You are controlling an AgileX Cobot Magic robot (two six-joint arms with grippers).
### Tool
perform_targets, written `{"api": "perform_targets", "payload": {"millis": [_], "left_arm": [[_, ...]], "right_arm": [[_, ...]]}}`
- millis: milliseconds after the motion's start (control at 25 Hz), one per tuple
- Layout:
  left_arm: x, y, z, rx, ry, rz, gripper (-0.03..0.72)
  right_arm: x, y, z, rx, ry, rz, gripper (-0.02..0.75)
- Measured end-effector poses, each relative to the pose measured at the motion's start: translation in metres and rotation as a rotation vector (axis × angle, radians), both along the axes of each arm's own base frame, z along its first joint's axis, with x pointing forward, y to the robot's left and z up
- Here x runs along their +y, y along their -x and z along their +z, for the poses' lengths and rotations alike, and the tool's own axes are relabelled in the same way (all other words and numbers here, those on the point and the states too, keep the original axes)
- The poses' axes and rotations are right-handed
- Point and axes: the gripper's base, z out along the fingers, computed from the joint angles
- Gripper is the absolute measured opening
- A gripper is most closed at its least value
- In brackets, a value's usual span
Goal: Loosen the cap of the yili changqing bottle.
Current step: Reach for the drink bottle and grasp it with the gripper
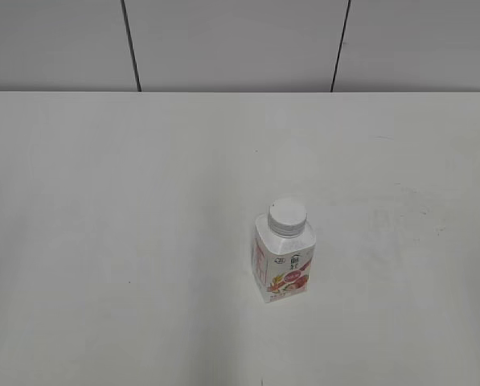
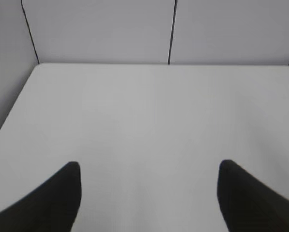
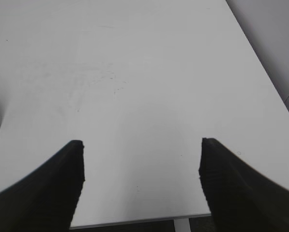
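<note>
White bottle: small squarish plastic yili changqing bottle (image 1: 282,260), red-pink fruit label, upright on white table (image 1: 103,241), right of centre.
Cap: white ribbed screw cap (image 1: 288,215), seated on neck.
Left gripper (image 2: 149,193): black jaws spread, holding nothing.
Right gripper (image 3: 142,183): jaws spread, holding nothing.
Backdrop: grey panelled wall (image 1: 223,40).

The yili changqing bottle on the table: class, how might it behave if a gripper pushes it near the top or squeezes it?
The yili changqing bottle stands upright, taller than its base, so a high push could probably tip it. Its flat sides suggest it would slide, not roll. The cap has ribbed sides, likely giving decent grip.
</note>
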Motion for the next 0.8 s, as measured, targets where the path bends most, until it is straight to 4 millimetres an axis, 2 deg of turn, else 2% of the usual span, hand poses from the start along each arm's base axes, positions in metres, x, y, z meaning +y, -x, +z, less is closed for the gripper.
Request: {"api": "perform_targets", "payload": {"millis": [120,520,800], "left_arm": [[0.0,-0.015,0.005,-0.057,-0.003,-0.001,0.53],[0.002,-0.073,0.0,-0.166,-0.011,-0.007,0.53],[0.003,-0.113,-0.011,-0.095,-0.006,-0.009,0.53]], "right_arm": [[0.0,0.0,0.0,0.0,0.0,0.0,0.582],[0.0,0.0,0.0,0.0,0.0,0.0,0.582],[0.0,0.0,0.0,0.0,0.0,0.0,0.582]]}}
